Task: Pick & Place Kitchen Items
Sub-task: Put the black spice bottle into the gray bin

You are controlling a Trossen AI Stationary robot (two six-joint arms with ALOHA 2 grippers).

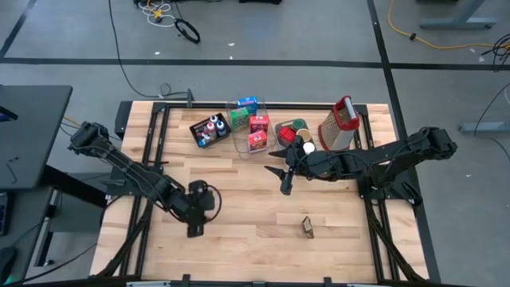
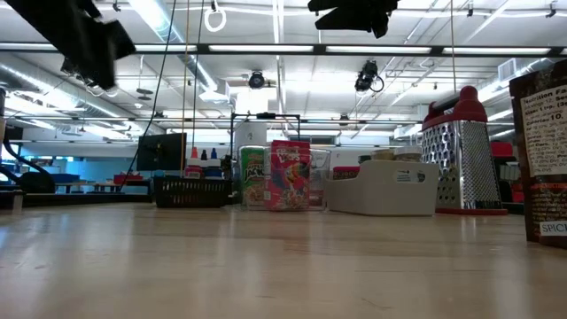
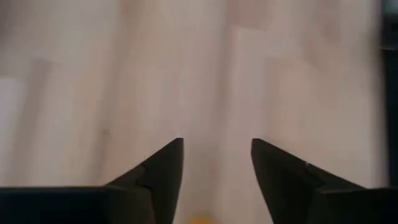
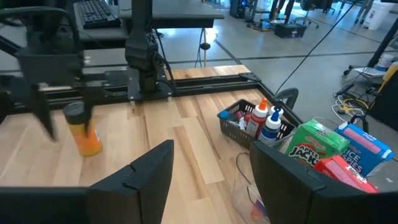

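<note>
My left gripper (image 1: 194, 226) hangs over the near-left part of the table, fingers apart (image 3: 217, 144). In the right wrist view a small orange bottle with a dark cap (image 4: 85, 132) stands about upright right beside one of its fingers (image 4: 48, 118). A sliver of orange (image 3: 199, 219) shows between the fingers in the left wrist view. My right gripper (image 1: 285, 182) hovers open (image 4: 211, 180) over the table's middle, holding nothing. More kitchen items sit at the far edge: little bottles in a black basket (image 1: 209, 130), boxes in a clear bin (image 1: 249, 124) and cans in a grey tray (image 1: 293, 135). My left gripper: it does not touch the orange bottle. A gap shows between the bottle and the one finger I can see in the right wrist view.
A tall metal grater with a red handle (image 1: 339, 123) stands at the far right. A small dark spice box (image 1: 307, 227) stands alone near the front edge, and shows large at the right of the low view (image 2: 542, 151). Bare wood lies between the two arms.
</note>
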